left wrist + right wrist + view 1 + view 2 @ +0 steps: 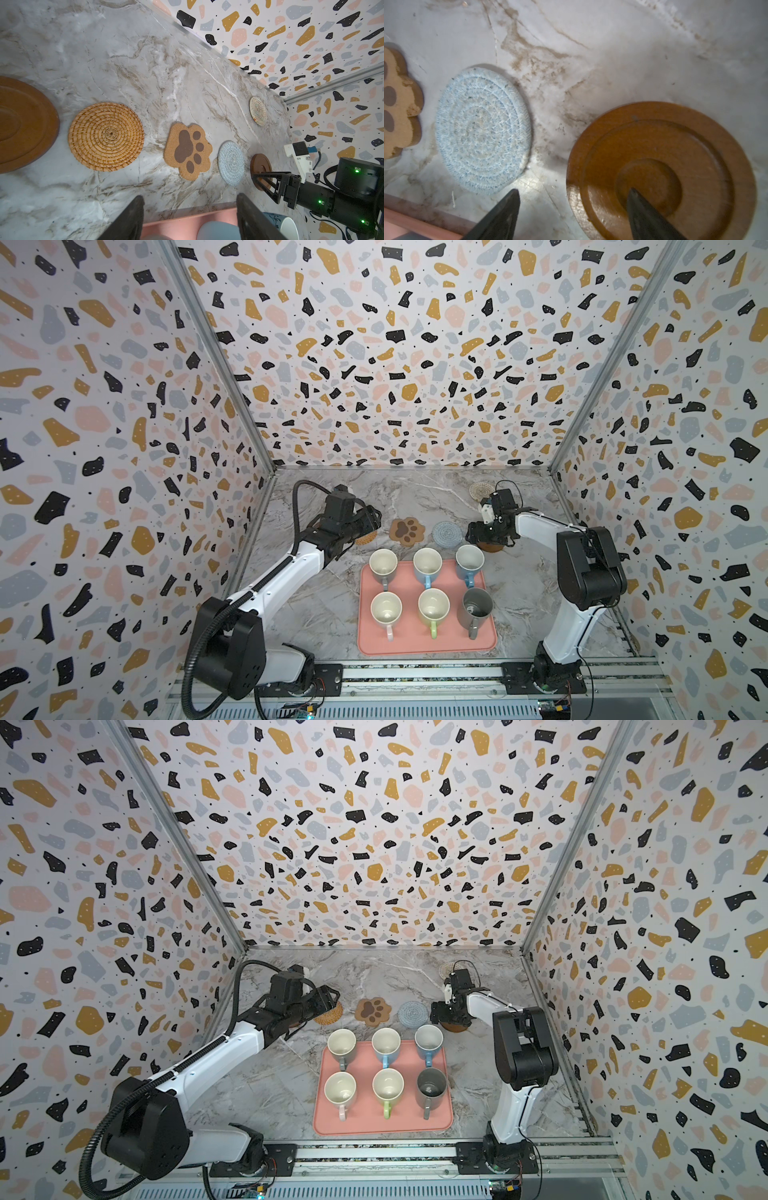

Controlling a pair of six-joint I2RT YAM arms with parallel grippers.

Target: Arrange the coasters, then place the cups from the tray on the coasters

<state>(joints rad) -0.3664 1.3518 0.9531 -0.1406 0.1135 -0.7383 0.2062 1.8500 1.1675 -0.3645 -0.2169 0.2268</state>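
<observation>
Five coasters lie in a row beyond the tray [428, 645]: a brown disc [22, 124], a rattan round [368, 538], a paw shape [406, 531], a grey-blue round [446, 533] and a second brown disc [675, 166]. The cream woven coaster [482, 490] lies apart near the back wall. Six cups stand on the tray, among them a pink one [386, 610], a green one [433, 608] and a dark grey one [477, 605]. My left gripper [189, 199] hangs open and empty above the tray's far edge. My right gripper [574, 191] is open, straddling the second disc's rim.
Patterned walls close in the marble table on three sides. The left arm [291, 568] reaches over the left end of the coaster row and hides the first brown disc in both top views. A metal rail [415, 676] runs along the front edge.
</observation>
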